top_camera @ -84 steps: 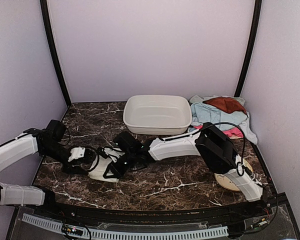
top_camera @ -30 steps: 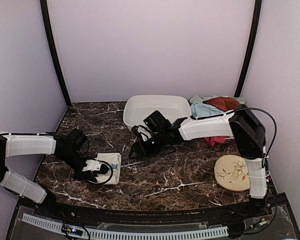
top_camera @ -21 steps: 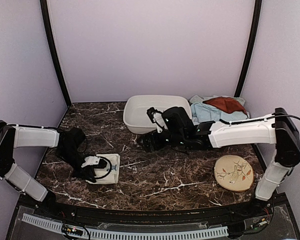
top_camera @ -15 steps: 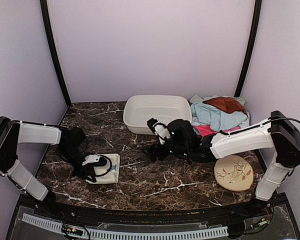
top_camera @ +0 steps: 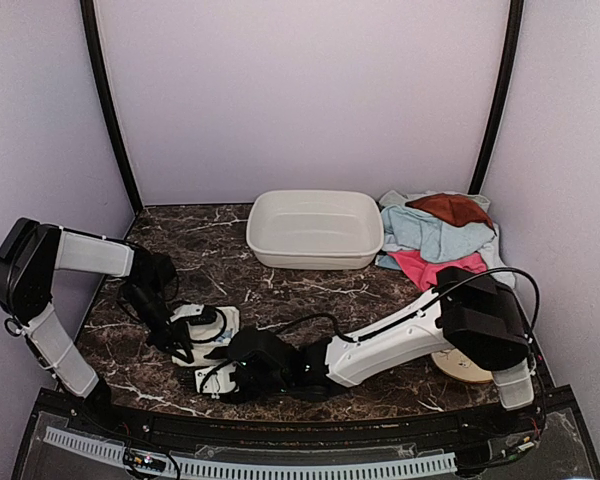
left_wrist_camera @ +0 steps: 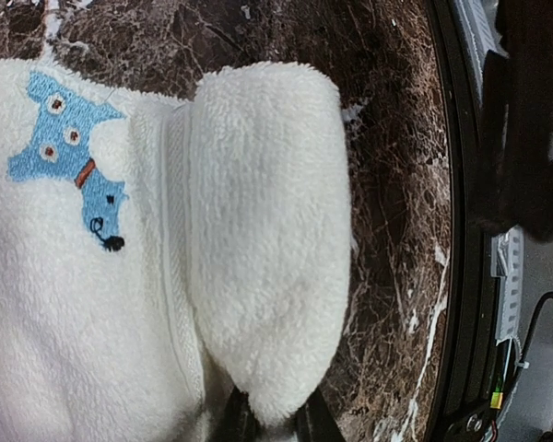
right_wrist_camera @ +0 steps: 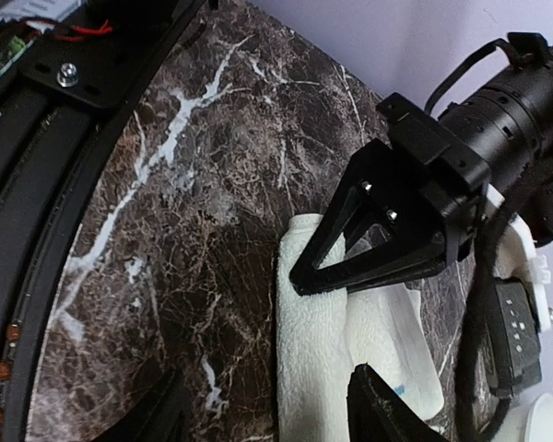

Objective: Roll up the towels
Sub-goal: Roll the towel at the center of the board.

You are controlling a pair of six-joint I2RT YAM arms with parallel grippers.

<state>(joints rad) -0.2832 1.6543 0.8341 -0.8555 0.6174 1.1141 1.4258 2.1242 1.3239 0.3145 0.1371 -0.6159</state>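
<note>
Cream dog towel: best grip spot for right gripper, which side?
Probably the rolled fold, at the end away from the left gripper's pinch, coming in along the roll. It is a thick raised ridge beside the table's near edge, and the open right gripper lines up with it.

Left fingers (right_wrist_camera: 378, 272) pinched together; right fingers (right_wrist_camera: 380, 403) spread apart, pointing toward them.

Left gripper (right_wrist_camera: 300, 276) pinches the cream towel's (right_wrist_camera: 309, 368) rolled end on the marble table (right_wrist_camera: 166, 184); right gripper's (right_wrist_camera: 272, 410) jaws straddle it, apart.
</note>
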